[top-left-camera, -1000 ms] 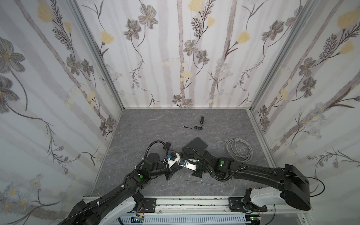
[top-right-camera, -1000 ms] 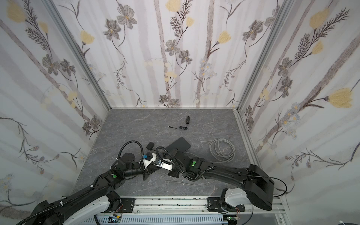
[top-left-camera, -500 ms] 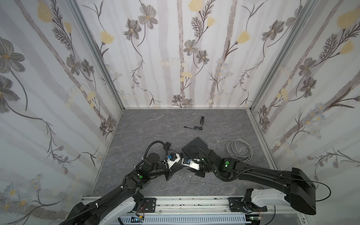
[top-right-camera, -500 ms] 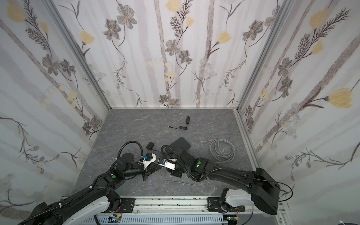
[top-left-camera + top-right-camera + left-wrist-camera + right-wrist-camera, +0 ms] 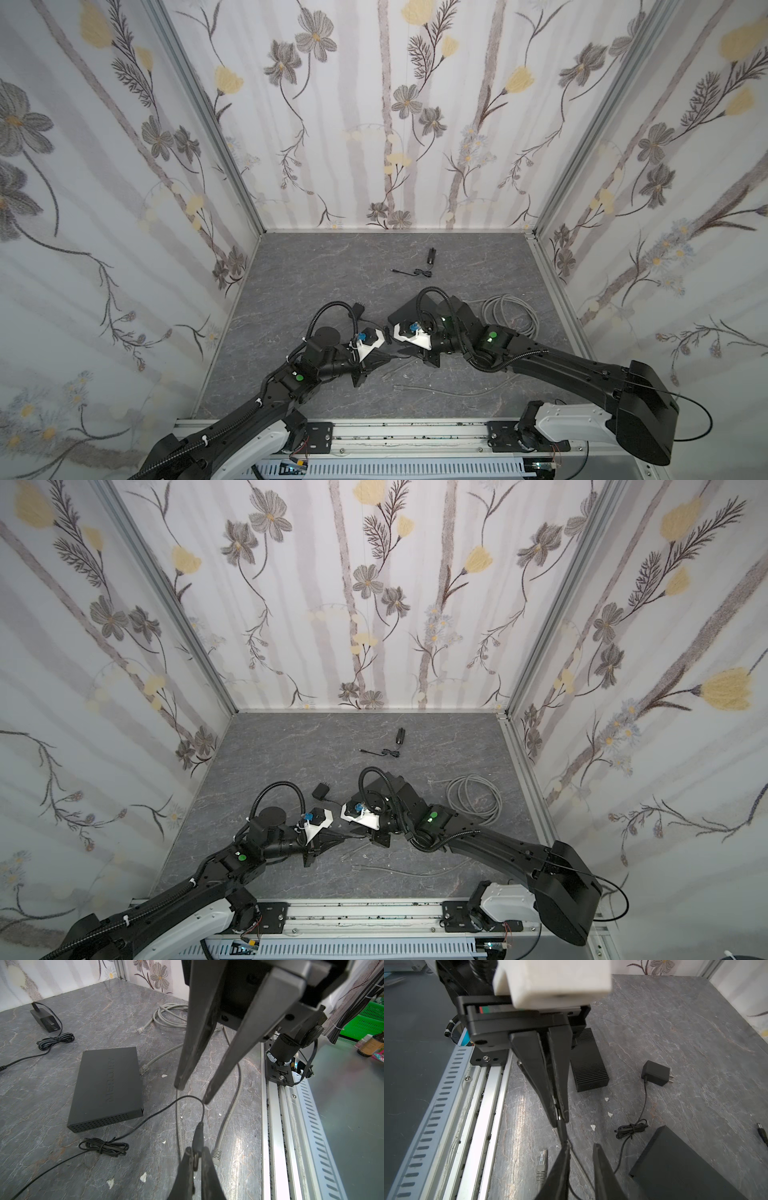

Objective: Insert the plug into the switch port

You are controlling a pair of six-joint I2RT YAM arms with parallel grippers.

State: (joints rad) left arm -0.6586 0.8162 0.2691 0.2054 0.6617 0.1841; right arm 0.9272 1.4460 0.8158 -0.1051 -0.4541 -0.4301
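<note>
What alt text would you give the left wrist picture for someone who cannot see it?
The left end effector pinches a small black barrel plug on a thin cable above a grey table. The right end effector hangs opposite it, jaws apart, and a flat black switch lies on the table nearby.

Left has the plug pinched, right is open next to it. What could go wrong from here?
1. The left gripper pinches the plug by one end only; a nudge from the open right gripper close by might twist it loose.
2. The tied cord bundle near the switch could drag or snag on the grey cables as the plug moves.
</note>
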